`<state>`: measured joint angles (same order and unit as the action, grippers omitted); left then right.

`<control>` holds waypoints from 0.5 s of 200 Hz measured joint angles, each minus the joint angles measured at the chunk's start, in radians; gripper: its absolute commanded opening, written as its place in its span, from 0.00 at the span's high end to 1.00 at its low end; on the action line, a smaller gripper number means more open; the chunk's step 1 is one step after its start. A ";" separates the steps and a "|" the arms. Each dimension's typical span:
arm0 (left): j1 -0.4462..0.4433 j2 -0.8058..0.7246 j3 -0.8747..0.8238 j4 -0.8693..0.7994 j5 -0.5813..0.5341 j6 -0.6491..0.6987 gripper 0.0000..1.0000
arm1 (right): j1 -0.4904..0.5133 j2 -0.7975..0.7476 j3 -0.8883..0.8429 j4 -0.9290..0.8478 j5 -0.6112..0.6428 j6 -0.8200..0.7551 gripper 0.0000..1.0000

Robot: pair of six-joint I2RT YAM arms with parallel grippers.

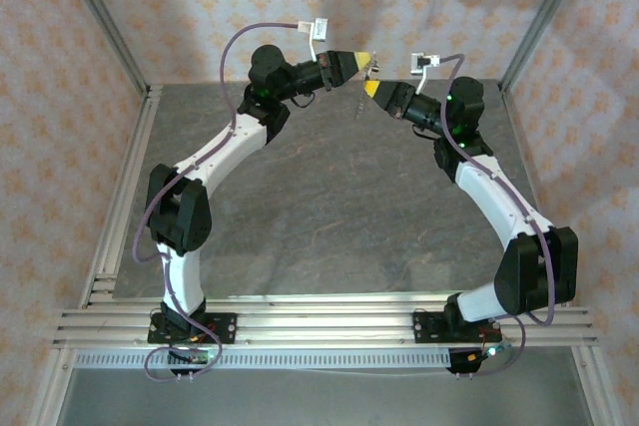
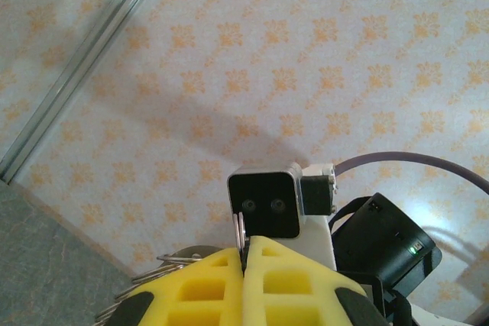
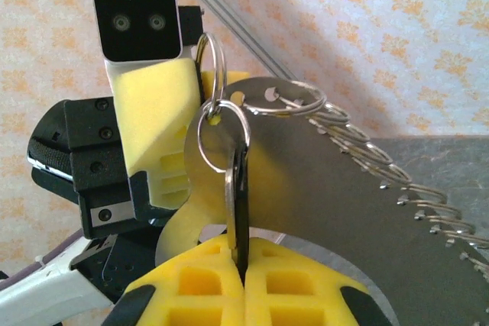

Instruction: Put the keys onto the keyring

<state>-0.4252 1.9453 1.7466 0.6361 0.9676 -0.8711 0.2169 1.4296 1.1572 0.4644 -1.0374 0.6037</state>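
Right gripper [image 3: 243, 248] is closed on the key [image 3: 239, 200], blade down, at far centre. Left gripper [image 2: 246, 253], just left, pinches the keyring [image 3: 222, 66]. Its loop seemingly touches the key's top.

Key [image 3: 239, 196]: lower part buried between the closed right claw [image 3: 243, 246] fingers. Chain [image 3: 348, 129]: runs off right picture edge. Left claw [image 2: 246, 253]: fingers cropped at bottom. Keyring [image 1: 370, 71], overhead: too small to make out
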 measured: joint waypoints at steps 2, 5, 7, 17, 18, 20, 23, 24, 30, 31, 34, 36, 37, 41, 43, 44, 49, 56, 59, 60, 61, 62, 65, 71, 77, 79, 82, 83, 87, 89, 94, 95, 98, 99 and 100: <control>0.000 0.000 0.000 0.000 0.000 0.000 1.00 | 0.002 0.000 0.000 0.000 0.000 0.000 1.00; 0.000 0.000 0.000 0.000 0.000 0.000 1.00 | 0.005 0.000 0.000 0.000 0.001 0.000 1.00; 0.000 0.000 0.000 0.000 0.000 0.000 1.00 | 0.006 0.000 0.000 0.000 0.001 0.000 1.00; 0.000 0.000 0.000 0.000 0.000 0.000 1.00 | 0.016 0.000 0.000 0.002 0.002 0.000 1.00; 0.000 0.000 0.000 0.000 0.000 0.000 1.00 | 0.017 0.000 0.000 0.002 0.002 0.000 1.00; 0.000 0.000 0.000 0.000 0.000 0.000 1.00 | 0.018 0.000 0.000 0.002 0.003 0.000 1.00; 0.000 0.000 0.000 0.000 0.000 -0.001 1.00 | 0.020 0.000 0.000 0.003 0.004 0.000 1.00; 0.000 0.000 0.000 0.000 0.000 -0.001 1.00 | 0.021 0.000 0.000 0.003 0.005 0.000 1.00; 0.002 0.000 0.000 0.000 0.000 -0.001 1.00 | 0.024 0.002 0.000 0.004 0.006 0.000 1.00; 0.002 0.000 0.000 0.000 0.000 -0.001 1.00 | 0.025 0.002 0.000 0.004 0.008 0.000 1.00; 0.002 0.000 0.000 0.000 0.000 -0.001 1.00 | 0.025 0.004 0.000 0.004 0.009 0.000 1.00; 0.002 0.000 0.000 0.000 0.000 -0.001 1.00 | 0.026 0.004 0.000 0.004 0.009 0.000 1.00; 0.002 0.000 0.000 0.000 0.000 -0.002 1.00 | 0.026 0.004 0.000 0.004 0.010 0.000 1.00; 0.002 0.000 0.000 0.000 0.000 -0.003 1.00 | 0.027 0.005 0.000 0.004 0.012 0.000 1.00; 0.002 0.000 0.000 0.000 0.000 -0.003 1.00 | 0.027 0.006 0.000 0.004 0.013 -0.002 1.00; 0.002 0.000 0.000 0.000 0.000 -0.003 1.00 | 0.027 0.006 0.000 0.004 0.014 -0.003 1.00; 0.002 0.000 0.000 0.000 0.000 -0.003 1.00 | 0.027 0.006 0.000 0.003 0.017 -0.006 1.00; 0.002 0.000 0.000 0.000 0.000 -0.003 1.00 | 0.027 0.006 0.000 -0.001 0.020 -0.013 1.00; 0.002 0.000 0.000 0.000 0.000 -0.004 1.00 | 0.027 0.006 0.000 -0.001 0.021 -0.015 1.00; 0.002 0.000 0.000 0.000 0.000 -0.004 1.00 | 0.027 0.006 0.000 -0.001 0.021 -0.015 1.00; 0.002 0.000 0.000 0.000 0.000 -0.004 1.00 | 0.027 0.006 0.000 -0.002 0.022 -0.017 1.00; 0.002 0.000 0.000 0.000 0.000 -0.004 1.00 | 0.027 0.006 0.000 -0.002 0.023 -0.018 1.00; 0.002 0.000 0.000 0.000 0.000 -0.004 1.00 | 0.027 0.006 0.000 -0.002 0.024 -0.021 1.00; 0.002 0.000 0.000 0.000 0.000 -0.004 1.00 | 0.027 0.006 0.000 -0.005 0.028 -0.027 1.00; 0.002 0.000 0.000 0.000 0.000 -0.004 1.00 | 0.026 0.006 0.000 -0.007 0.031 -0.030 1.00; 0.002 0.000 0.000 0.000 0.000 -0.004 1.00 | 0.025 0.006 0.000 -0.008 0.032 -0.031 1.00; 0.002 0.000 0.000 0.000 0.000 -0.004 1.00 | 0.024 0.006 0.000 -0.009 0.034 -0.033 1.00; 0.002 0.000 0.000 0.000 0.000 -0.004 1.00 | 0.024 0.006 0.000 -0.009 0.036 -0.033 1.00; 0.002 0.000 -0.001 0.000 -0.001 -0.005 1.00 | 0.021 0.005 -0.002 -0.010 0.039 -0.033 1.00; 0.002 0.000 -0.001 0.000 -0.001 -0.005 1.00 | 0.021 0.005 -0.002 -0.010 0.040 -0.033 1.00; 0.002 0.000 -0.001 0.001 -0.001 -0.007 1.00 | 0.016 0.005 -0.005 -0.009 0.043 -0.033 1.00; 0.002 0.000 -0.001 0.001 -0.001 -0.008 1.00 | 0.016 0.005 -0.006 -0.009 0.044 -0.033 1.00; 0.002 0.000 -0.001 0.000 -0.001 -0.009 1.00 | 0.014 0.005 -0.007 -0.008 0.045 -0.033 1.00; 0.002 0.000 -0.001 0.000 -0.002 -0.011 1.00 | 0.013 0.005 -0.007 -0.008 0.046 -0.033 1.00; 0.002 0.000 -0.001 0.001 -0.002 -0.011 1.00 | 0.012 0.005 -0.008 -0.008 0.046 -0.032 1.00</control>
<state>-0.4236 1.9453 1.7454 0.6369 0.9657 -0.8825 0.2291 1.4349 1.1492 0.4568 -0.9916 0.5713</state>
